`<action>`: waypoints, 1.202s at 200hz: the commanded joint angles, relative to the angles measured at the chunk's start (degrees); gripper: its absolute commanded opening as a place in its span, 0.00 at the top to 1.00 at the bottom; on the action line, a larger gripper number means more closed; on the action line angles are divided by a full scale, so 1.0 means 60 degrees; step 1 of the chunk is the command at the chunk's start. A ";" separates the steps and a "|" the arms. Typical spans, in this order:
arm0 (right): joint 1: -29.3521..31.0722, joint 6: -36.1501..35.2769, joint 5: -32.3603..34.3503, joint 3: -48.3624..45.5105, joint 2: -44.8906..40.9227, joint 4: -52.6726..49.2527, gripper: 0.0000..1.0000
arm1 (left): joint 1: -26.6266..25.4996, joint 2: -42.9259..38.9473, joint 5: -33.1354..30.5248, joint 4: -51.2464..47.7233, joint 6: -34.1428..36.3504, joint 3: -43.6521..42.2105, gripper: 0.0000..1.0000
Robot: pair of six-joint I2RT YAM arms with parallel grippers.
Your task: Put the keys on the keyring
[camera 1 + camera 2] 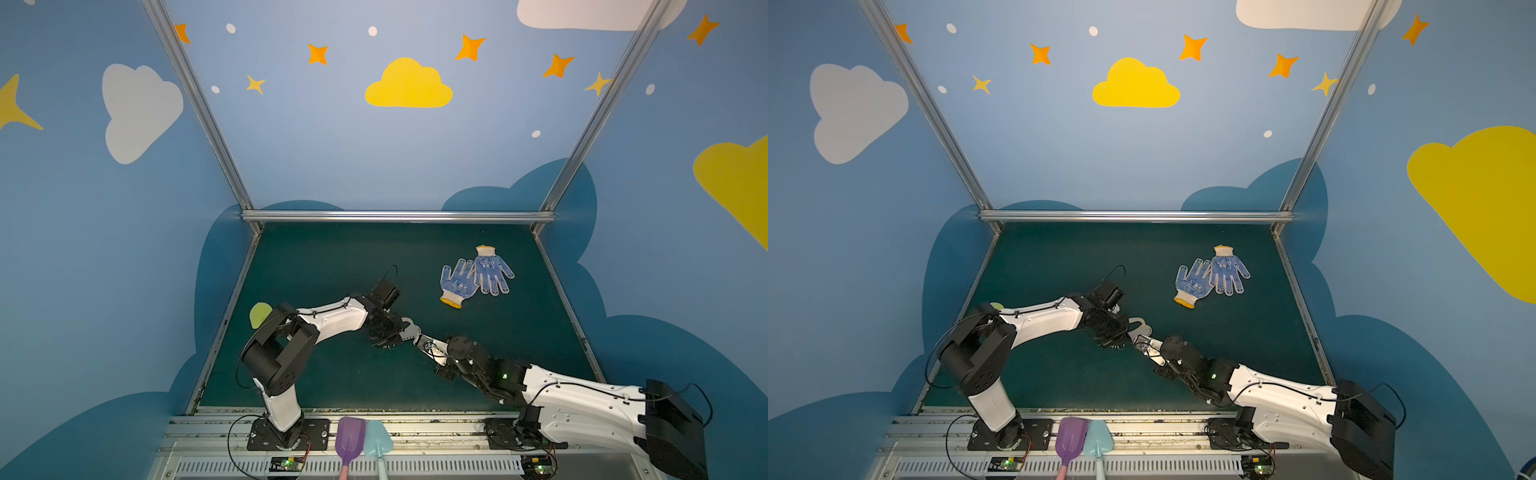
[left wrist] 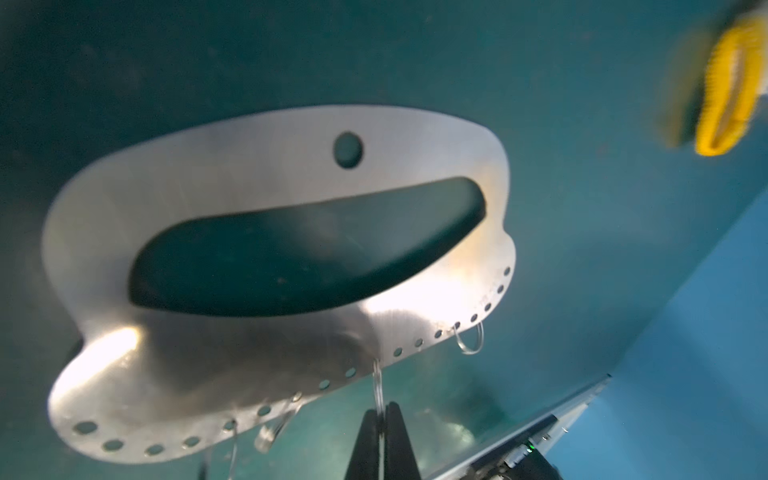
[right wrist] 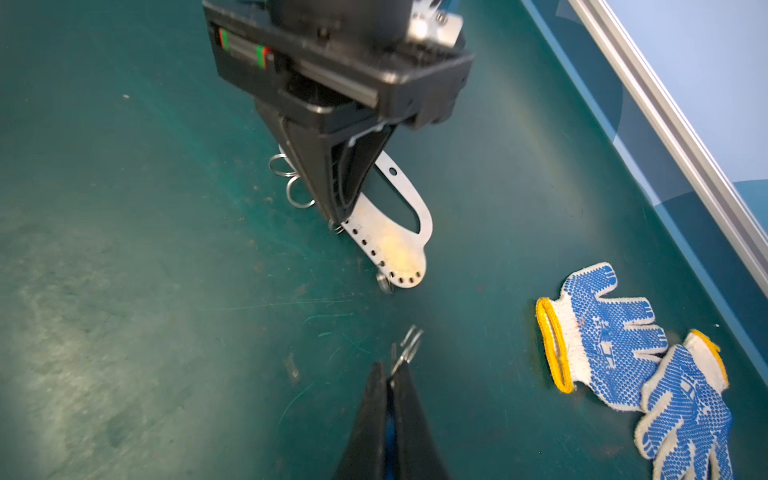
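The keyring [image 2: 208, 166] is a flat grey metal plate with a long slot and a row of small holes along one edge; it also shows in both top views [image 1: 410, 330] [image 1: 1140, 328]. My left gripper [image 2: 380, 405] is shut on one of the thin metal rings [image 2: 377, 382] hanging from that edge. In the right wrist view the keyring [image 3: 395, 245] stands tilted under the left gripper [image 3: 336, 222]. My right gripper [image 3: 388, 368] is shut on the keys [image 3: 409, 345]: metal loops stick out past the tips and blue shows between the fingers. It sits a short way from the plate's holed edge.
Two blue-dotted work gloves [image 1: 476, 276] [image 3: 623, 345] lie on the green mat towards the back right. A purple scoop [image 1: 351, 440] and a light blue scoop [image 1: 378, 440] rest on the front rail. A yellow-green disc [image 1: 259, 313] lies behind the left arm. Aluminium rails [image 1: 395, 216] border the mat.
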 commanded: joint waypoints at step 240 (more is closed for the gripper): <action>0.0031 0.0044 0.0090 0.0134 -0.0262 0.0000 1.00 | 0.0000 0.0911 -0.0437 -0.0635 0.0643 0.0828 0.96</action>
